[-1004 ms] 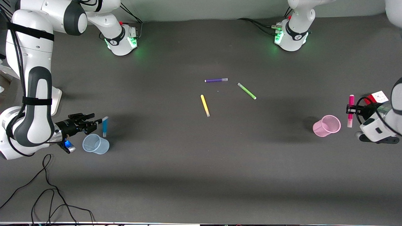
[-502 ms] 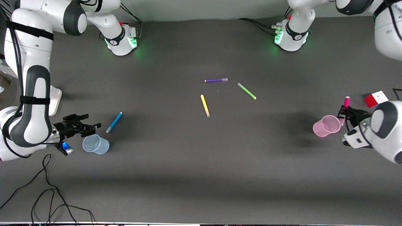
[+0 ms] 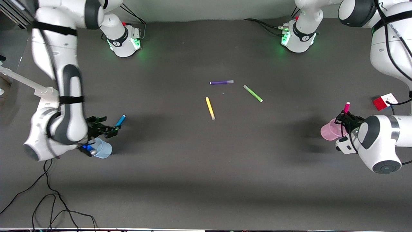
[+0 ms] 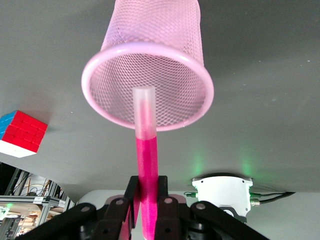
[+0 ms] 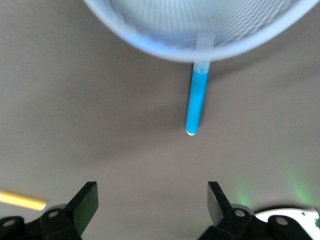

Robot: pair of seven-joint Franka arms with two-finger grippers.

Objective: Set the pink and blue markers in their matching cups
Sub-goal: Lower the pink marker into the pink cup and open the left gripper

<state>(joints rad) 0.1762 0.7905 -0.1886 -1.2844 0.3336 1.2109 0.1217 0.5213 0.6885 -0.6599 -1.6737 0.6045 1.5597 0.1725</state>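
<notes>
The left gripper [image 4: 146, 192] clamps the magenta-pink marker [image 4: 145, 165] over the pink mesh cup [image 4: 150, 70]; the right gripper [image 5: 152, 197], fingers spread wide, hangs over the blue marker [image 5: 195, 102] lying beside the pale blue mesh cup [image 3: 103, 150].

The table [image 3: 206, 167] is covered by a dark grey matte cloth, on which soft broad shadows are cast. A pale wall strip [image 3: 209, 9] is seen along the edge where the bases stand. Green glow is thrown on the cloth near that edge. Black cables [image 3: 48, 199] are looped over the corner nearest the front camera, at the right arm's end. Metal shelving [image 4: 20, 200] is glimpsed in the left wrist view.
</notes>
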